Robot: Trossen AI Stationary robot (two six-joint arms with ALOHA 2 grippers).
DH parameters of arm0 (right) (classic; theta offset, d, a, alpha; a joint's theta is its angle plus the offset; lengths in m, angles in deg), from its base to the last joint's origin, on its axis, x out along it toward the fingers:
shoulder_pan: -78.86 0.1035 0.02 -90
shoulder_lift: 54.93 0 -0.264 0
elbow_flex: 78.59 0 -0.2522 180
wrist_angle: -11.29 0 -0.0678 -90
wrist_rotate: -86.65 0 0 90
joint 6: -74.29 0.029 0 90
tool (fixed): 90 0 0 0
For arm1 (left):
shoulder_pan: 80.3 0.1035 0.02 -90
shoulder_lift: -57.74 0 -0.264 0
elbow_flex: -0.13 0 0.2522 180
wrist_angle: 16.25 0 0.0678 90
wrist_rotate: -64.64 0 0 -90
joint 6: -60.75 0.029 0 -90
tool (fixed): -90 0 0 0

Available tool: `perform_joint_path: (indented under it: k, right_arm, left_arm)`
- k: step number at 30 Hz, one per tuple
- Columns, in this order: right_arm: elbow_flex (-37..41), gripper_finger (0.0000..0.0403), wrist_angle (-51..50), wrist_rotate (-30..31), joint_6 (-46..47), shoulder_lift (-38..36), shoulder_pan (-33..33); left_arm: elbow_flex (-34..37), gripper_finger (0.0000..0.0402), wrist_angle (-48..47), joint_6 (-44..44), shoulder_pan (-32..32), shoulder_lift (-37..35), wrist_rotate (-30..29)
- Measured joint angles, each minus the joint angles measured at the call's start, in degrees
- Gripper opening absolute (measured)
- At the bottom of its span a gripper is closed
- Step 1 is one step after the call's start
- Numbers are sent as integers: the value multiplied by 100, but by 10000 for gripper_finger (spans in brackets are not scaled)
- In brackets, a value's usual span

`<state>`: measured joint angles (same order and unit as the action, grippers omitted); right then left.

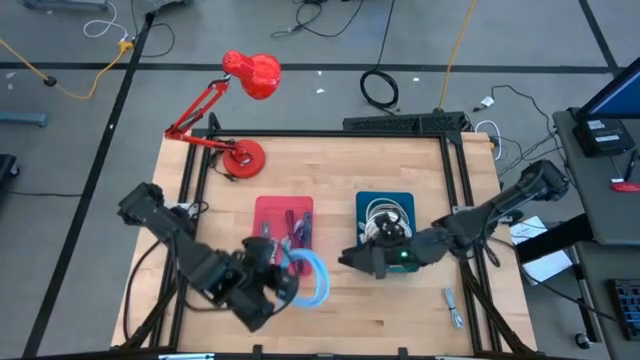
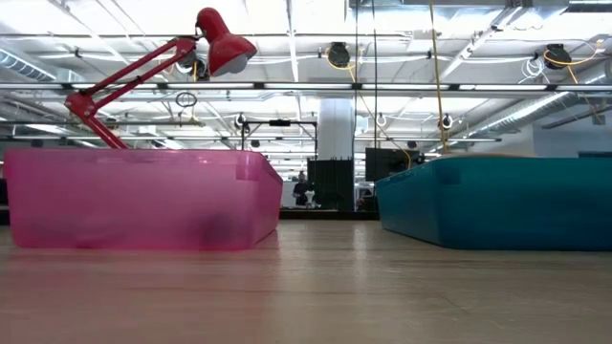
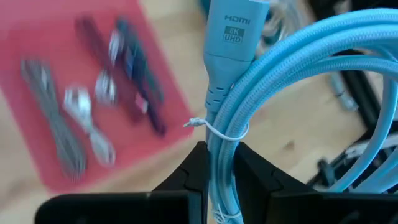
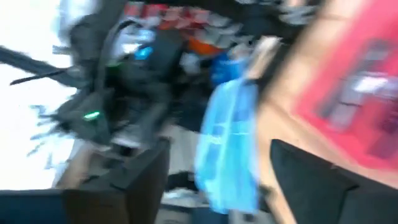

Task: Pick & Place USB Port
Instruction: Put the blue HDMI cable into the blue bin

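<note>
A light blue coiled cable [image 1: 312, 275] with an HDMI-marked plug [image 3: 235, 31] hangs over the table just near of the red bin [image 1: 285, 222]; my left gripper [image 3: 221, 158] is shut on it. My left gripper [image 1: 283, 280] sits at the table's near middle. My right gripper [image 1: 348, 258] stands open at the left side of the teal bin [image 1: 400, 200], facing the cable. In the right wrist view the cable [image 4: 227, 149] shows blurred ahead of the open fingers [image 4: 146, 174]. Neither gripper shows in the low view. My left gripper pinches the coil's bundled strands [image 3: 225, 146] between its two fingers, just behind the white tie [image 3: 217, 130] and the plug's neck. The fingers slant down from the table's left, and the plug sticks out beyond their tips. The coil is lifted clear of the table.
The red bin holds several dark and silver cables [image 3: 127, 68]. White cables [image 1: 385, 215] lie in the teal bin. A red desk lamp [image 1: 250, 75] stands at the far left. A small bundled grey cable lies near the right front.
</note>
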<state>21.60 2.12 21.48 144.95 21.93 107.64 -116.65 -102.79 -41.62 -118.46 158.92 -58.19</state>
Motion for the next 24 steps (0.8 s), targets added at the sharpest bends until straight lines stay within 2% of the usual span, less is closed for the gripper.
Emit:
perform_joint_path:
  k: [4,6,9,15,24]
  right_arm:
    - [-1,311,1630,-176,-672,203,-36]
    - [-3,320,2040,-243,-816,254,-66]
    - [-3,324,1873,-153,-900,265,-92]
    - [-3,324,1098,523,-987,236,-59]
    - [-3,325,1043,516,-858,329,-68]
  left_arm:
    - [-487,48,-25,913,317,-2,-197]
    - [-662,48,-36,1349,401,-7,-223]
    - [-805,48,-129,1729,446,-5,-199]
    - [-1129,48,-799,1762,209,-11,-110]
    - [-1295,48,-944,2140,234,-9,-173]
